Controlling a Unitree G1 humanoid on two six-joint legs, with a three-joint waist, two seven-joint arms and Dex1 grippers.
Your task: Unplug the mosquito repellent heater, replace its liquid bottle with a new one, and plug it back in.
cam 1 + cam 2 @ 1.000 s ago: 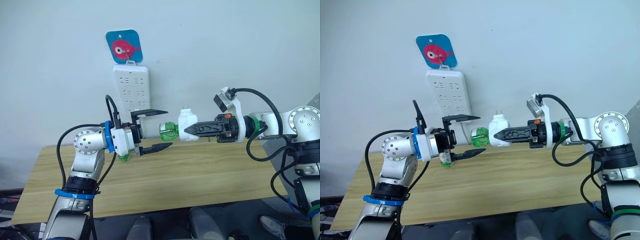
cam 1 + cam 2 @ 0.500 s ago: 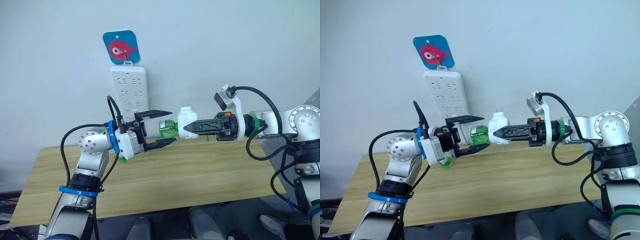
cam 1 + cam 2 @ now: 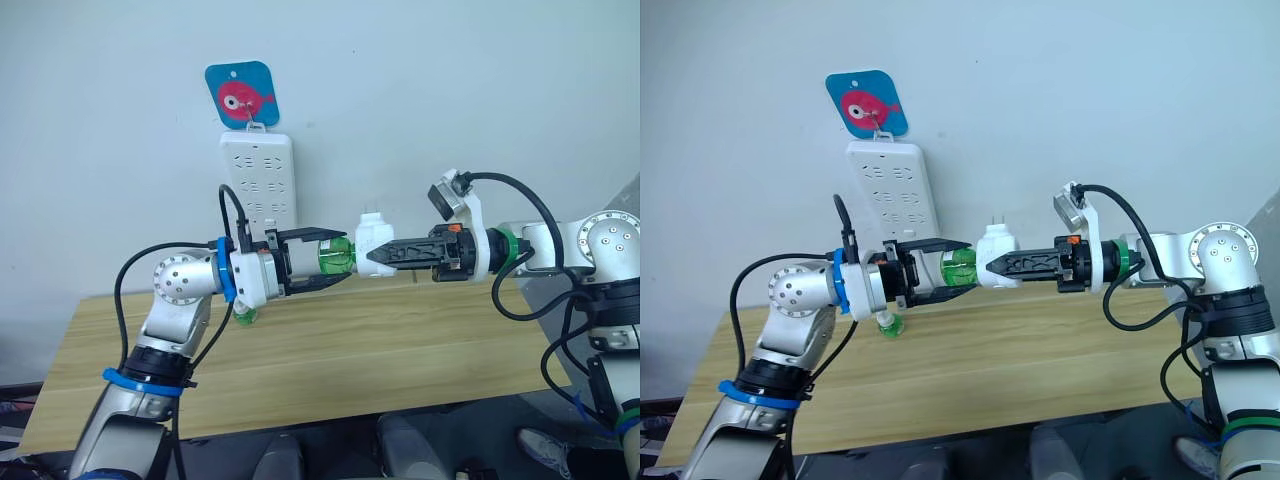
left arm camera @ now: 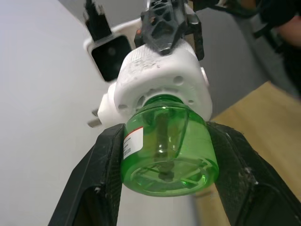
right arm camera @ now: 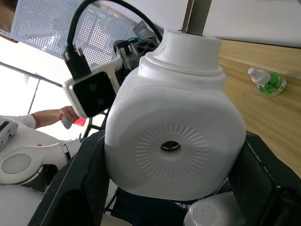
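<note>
The white mosquito repellent heater [image 3: 375, 243] is held in the air in front of the wall, prongs up, with my right gripper [image 3: 380, 258] shut on its body. A green liquid bottle [image 4: 167, 150] is still attached to its left end. My left gripper [image 3: 342, 256] reaches in from the left, and its two black fingers [image 4: 108, 165] press on either side of that bottle. A second green liquid bottle [image 3: 889, 324] with a white cap stands on the wooden table [image 3: 400, 360] below my left wrist.
A long white power strip [image 3: 258, 180] hangs on the wall under a blue fish tag [image 3: 243, 94], just left of and behind the heater. A person's hand [image 5: 70, 114] shows far off in the right wrist view.
My left gripper has moved right towards the heater, and its wide-open fingers have closed onto the attached green bottle. The right gripper and heater have stayed in place.
</note>
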